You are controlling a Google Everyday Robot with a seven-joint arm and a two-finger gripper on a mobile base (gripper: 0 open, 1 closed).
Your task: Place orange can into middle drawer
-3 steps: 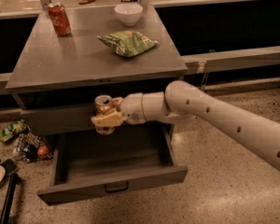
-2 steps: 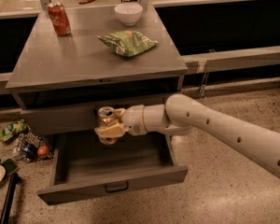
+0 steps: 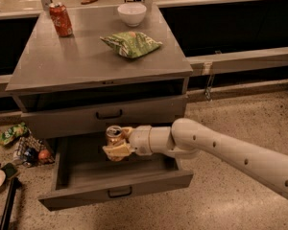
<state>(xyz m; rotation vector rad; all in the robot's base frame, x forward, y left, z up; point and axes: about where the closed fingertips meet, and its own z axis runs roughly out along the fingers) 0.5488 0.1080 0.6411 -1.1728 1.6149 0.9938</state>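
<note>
Fingers (image 3: 116,151) clamped on the orange can (image 3: 114,134), operator. You've got it pinched from the side and upright, silver top up, so it should go down standing rather than rolling. Your gripper (image 3: 117,144) hangs over the open middle drawer (image 3: 115,191), toward its back, about midway across, just under the shut drawer front (image 3: 105,114) at 12 o'clock. The can is in the air, clear of the drawer floor, so it's not yet placed.

Your arm (image 3: 221,150) comes in from 4 o'clock, low and nearly level. I'd judge that's what lets the wrist tuck beneath that upper front.

Further out at 12 o'clock, the table (image 3: 86,66) carries a green bag (image 3: 130,43) and a white bowl (image 3: 132,13). At 11 o'clock stands the red can (image 3: 61,19), the wrong one, well apart from your grasp.

What's left looks like a straight lowering and a release. Mind the drawer's side wall at 9 o'clock of the can.
</note>
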